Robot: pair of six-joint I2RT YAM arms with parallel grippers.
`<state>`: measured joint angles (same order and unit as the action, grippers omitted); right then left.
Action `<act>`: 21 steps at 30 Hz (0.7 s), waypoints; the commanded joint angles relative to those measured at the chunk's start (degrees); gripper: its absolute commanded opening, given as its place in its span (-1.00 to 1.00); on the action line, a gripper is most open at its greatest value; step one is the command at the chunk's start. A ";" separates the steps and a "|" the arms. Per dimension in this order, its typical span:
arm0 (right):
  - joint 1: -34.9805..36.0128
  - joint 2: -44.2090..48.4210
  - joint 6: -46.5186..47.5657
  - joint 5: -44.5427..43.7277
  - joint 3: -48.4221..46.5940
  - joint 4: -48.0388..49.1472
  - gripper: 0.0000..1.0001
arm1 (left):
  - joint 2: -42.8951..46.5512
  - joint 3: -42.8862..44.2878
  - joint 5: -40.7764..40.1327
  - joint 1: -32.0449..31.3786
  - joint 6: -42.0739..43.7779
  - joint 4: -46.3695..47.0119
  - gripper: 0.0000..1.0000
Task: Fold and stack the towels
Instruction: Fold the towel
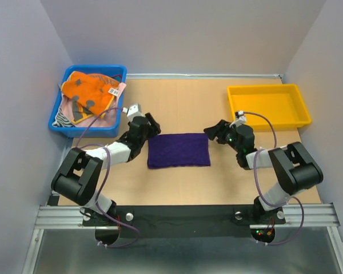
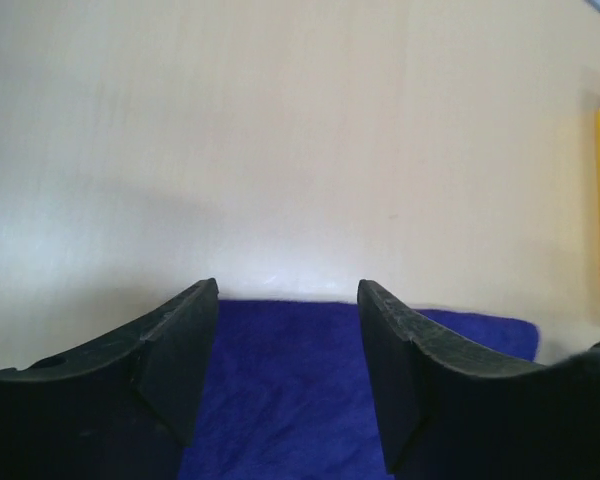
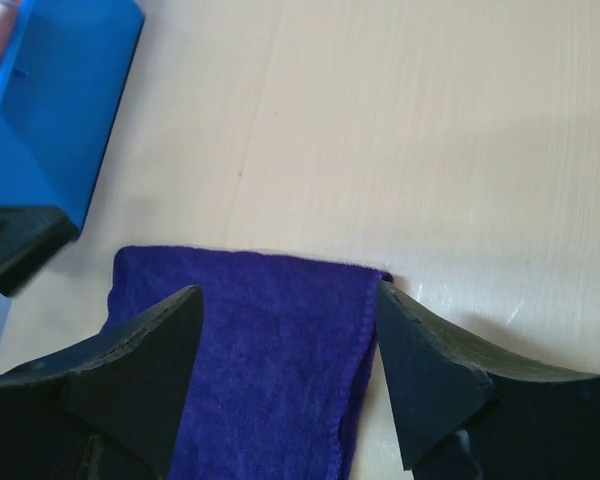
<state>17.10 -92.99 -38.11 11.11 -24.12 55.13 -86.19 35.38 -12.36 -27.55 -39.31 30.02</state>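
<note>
Table (image 1: pixel 183 108); purple towel (image 1: pixel 178 150) lies left-right (folded flat).

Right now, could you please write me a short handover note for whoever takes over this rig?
Left gripper: open, over the left edge of the purple towel, holding nothing.
Right gripper: open, over its right edge, holding nothing.
Purple towel lies flat mid-table, apparently folded.
Orange-and-grey towel and pink towel sit crumpled in the blue bin.
Left: fold those two, stack all three.
</note>
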 commanded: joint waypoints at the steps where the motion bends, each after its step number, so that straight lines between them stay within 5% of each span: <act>1: -0.32 8.77 9.79 -3.71 -5.23 -22.28 0.54 | 3.84 11.54 -5.12 -5.57 11.43 -11.80 0.42; 5: -0.40 15.72 16.47 -3.30 -8.65 -35.60 0.51 | 5.06 16.39 -7.51 -11.46 10.31 -22.61 0.41; 10: -0.23 21.00 18.51 6.61 -9.11 -46.06 0.28 | 7.70 11.40 -3.82 -18.92 4.78 -24.74 0.07; 21: 10.93 18.99 18.60 9.01 -7.52 -51.09 -0.12 | 0.68 6.99 -6.79 -22.90 0.64 -29.93 -0.11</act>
<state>25.15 -72.53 -20.49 18.74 -31.90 6.00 -83.61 42.39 -15.25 -50.70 -37.41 3.07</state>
